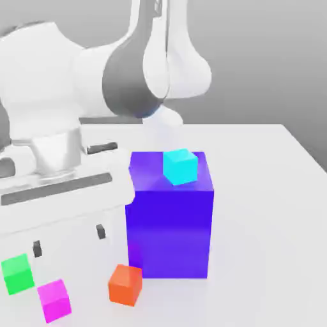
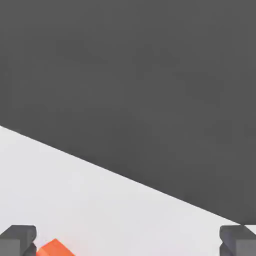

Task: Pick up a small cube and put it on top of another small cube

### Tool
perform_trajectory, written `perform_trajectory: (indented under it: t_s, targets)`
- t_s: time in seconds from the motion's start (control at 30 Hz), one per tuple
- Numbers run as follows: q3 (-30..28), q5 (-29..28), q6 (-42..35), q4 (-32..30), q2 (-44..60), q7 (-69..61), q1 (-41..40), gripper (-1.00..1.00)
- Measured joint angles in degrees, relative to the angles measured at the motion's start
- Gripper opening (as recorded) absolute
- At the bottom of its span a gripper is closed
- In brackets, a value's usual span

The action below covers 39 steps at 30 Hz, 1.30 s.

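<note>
Gripper hangs wide open, four small cubes in sight

The gripper (image 1: 69,240) has its fingers well apart, nothing between them. In the exterior view, the green cube (image 1: 18,274) and magenta cube (image 1: 54,301) lie near each other on the white table (image 1: 268,255) at the left; the orange cube (image 1: 125,285) sits just beside the large blue block (image 1: 169,233), and the cyan cube (image 1: 180,167) rests on top of that block

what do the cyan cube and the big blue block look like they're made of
Cyan cube: perhaps matte plastic, flat even colour with no grain.
Blue block: likely smooth plastic or painted, with a soft pale sheen across its top.
</note>
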Motion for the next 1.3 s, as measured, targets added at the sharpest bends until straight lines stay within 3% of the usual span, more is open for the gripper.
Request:
perform_trajectory:
  t_s: [0.17,0.33,0.37,0.6,0.77,1.03,1.17,1.2,1.3]
  targets:
    - [-1.04,-2.34,4.30,-1.17,8.47,-6.81,-2.84,0.00]
    - [4.45,3.39,11.09,0.82,18.25,-12.68,-7.77,0.00]
    - [5.40,4.25,11.97,1.12,19.45,-13.34,-8.54,-1.00]
    - [5.27,4.12,11.78,1.09,19.33,-13.26,-8.45,-1.00]
    - [-0.62,-2.72,5.55,-1.22,10.64,-8.17,-4.35,-1.00]
    - [-9.73,-8.18,-0.31,-3.07,2.80,-3.90,-7.73,-1.00]
    - [-6.42,-1.58,4.18,-2.54,8.70,-8.60,-11.16,-1.00]
    - [-4.91,0.51,5.66,-2.32,10.64,-10.08,-12.34,1.00]
    - [-4.91,0.52,5.65,-2.32,10.64,-10.08,-12.34,1.00]
